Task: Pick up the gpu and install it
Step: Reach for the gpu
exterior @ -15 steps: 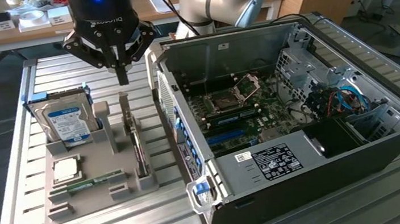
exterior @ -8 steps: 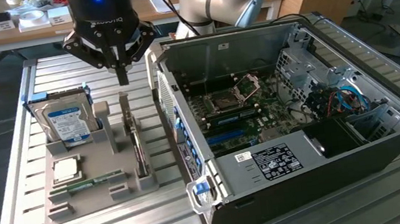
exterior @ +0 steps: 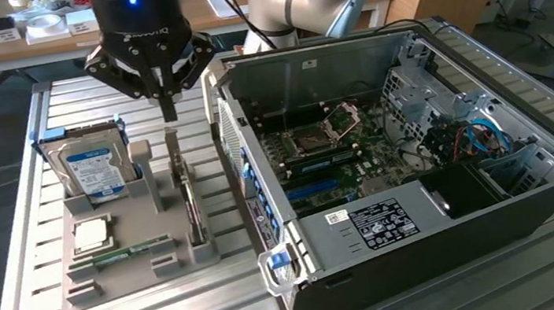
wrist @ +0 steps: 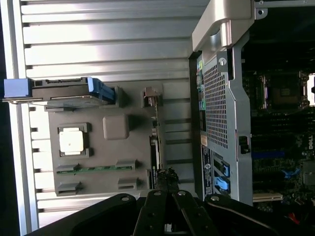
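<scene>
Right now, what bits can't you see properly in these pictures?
gpu: wrist view, edge-on, faces hidden.
Hard drive: exterior view, bottom sunk in gray holder.
Power supply label: exterior view, print too small.
Computer case: wrist view, cut off by the picture's edge.

Count from my station, exterior view: one gripper (exterior: 168,111). One grey holder (exterior: 148,218) carrying one gpu (exterior: 190,205) at 3 o'clock, one hard drive (exterior: 94,169) at 11, one processor chip (exterior: 93,234) at 8 and one memory stick (exterior: 125,253) at 6. One computer case (exterior: 299,73) at the holder's 3 o'clock.
</scene>
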Robot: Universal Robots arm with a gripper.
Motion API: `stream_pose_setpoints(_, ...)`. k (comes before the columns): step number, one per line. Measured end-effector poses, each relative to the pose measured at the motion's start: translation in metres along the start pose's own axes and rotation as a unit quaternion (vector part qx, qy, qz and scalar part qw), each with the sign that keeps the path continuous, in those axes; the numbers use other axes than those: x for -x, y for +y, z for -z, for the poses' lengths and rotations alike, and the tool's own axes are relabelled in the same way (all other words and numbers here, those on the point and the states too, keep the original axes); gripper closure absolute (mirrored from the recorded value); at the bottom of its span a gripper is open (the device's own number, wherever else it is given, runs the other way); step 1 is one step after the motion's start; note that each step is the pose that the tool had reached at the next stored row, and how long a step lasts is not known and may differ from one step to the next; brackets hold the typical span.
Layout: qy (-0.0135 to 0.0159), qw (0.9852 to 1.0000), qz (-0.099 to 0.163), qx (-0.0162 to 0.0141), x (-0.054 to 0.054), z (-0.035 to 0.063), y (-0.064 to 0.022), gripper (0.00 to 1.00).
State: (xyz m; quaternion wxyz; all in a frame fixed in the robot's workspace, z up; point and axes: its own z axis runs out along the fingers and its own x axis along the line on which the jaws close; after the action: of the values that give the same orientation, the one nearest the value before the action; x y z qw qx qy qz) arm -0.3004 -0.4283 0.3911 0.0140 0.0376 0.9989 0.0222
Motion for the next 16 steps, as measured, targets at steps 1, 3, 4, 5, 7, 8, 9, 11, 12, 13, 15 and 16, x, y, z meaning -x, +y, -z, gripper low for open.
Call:
stream_pose_setpoints(1,0.0000,1.0000,0.000,0.0000,-0.001,-0.0001,-0.0001,0.89)
stream_pose_setpoints(3,0.0000,1.0000,0.000,0.0000,-0.005,-0.0004,-0.0004,0.89)
stream_pose_setpoints(4,0.0000,1.0000,0.000,0.0000,-0.006,-0.0005,-0.0006,0.89)
stream_pose_setpoints(5,0.0000,1.0000,0.000,0.0000,-0.008,-0.0007,-0.0007,0.89)
stream_pose_setpoints(7,0.0000,1.0000,0.000,0.0000,-0.012,-0.0010,-0.0010,0.89)
stream_pose_setpoints(8,0.0000,1.0000,0.000,0.0000,-0.013,-0.0011,-0.0011,0.89)
stream_pose_setpoints(9,0.0000,1.0000,0.000,0.0000,-0.014,-0.0011,-0.0011,0.89)
stream_pose_setpoints(11,0.0000,1.0000,0.000,0.0000,-0.014,-0.0011,-0.0011,0.89)
stream_pose_setpoints(12,0.0000,1.0000,0.000,0.0000,-0.014,-0.0011,-0.0011,0.89)
stream_pose_setpoints(13,0.0000,1.0000,0.000,0.0000,-0.014,-0.0011,-0.0011,0.89)
stream_pose_setpoints(15,0.0000,1.0000,0.000,0.0000,-0.014,-0.0011,-0.0012,0.89)
stream_pose_setpoints(16,0.0000,1.0000,0.000,0.0000,-0.014,-0.0011,-0.0012,0.89)
